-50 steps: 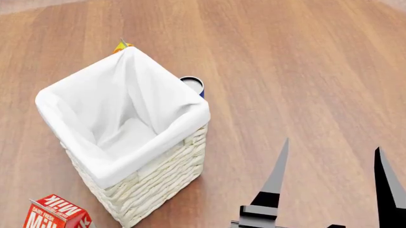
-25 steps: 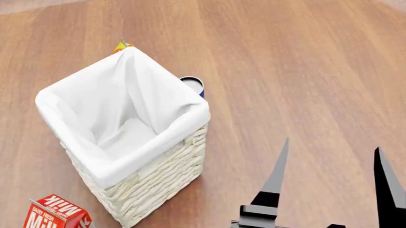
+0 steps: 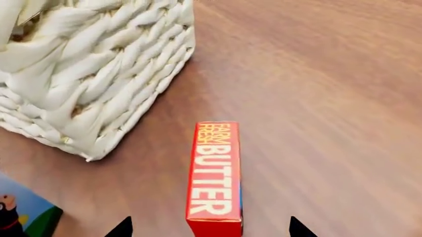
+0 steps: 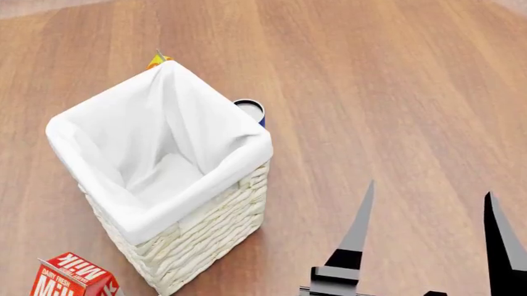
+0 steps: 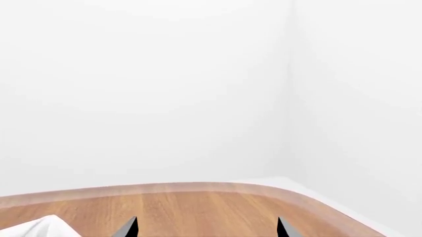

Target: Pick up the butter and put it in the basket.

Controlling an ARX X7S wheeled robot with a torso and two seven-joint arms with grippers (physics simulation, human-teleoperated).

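- Wood-grain tabletop (image 4: 395,92) fills nearly every view, brown and evenly lit; it is the floor for all you are working with.
- Nearest you in the left wrist view, the left gripper (image 3: 205,232) shows only two dark fingertips at the bottom edge, spread wide with nothing between them.
- Just beyond them, at lower centre, the butter (image 3: 214,177) lies flat, lettering up, in line with the gap.
- By my reading, you are at the approach: next, advance so the fingertips straddle the carton's long sides, then close.
- Farther on, at upper left, the basket (image 3: 99,74) stands near the butter but apart from it.
- In the head view, the right gripper (image 4: 428,234) sits at lower right, fingers apart and empty; the milk carton (image 4: 73,276) is at lower left.
- Farthest, the right wrist view shows the table's curved edge and plain white walls (image 5: 165,89).
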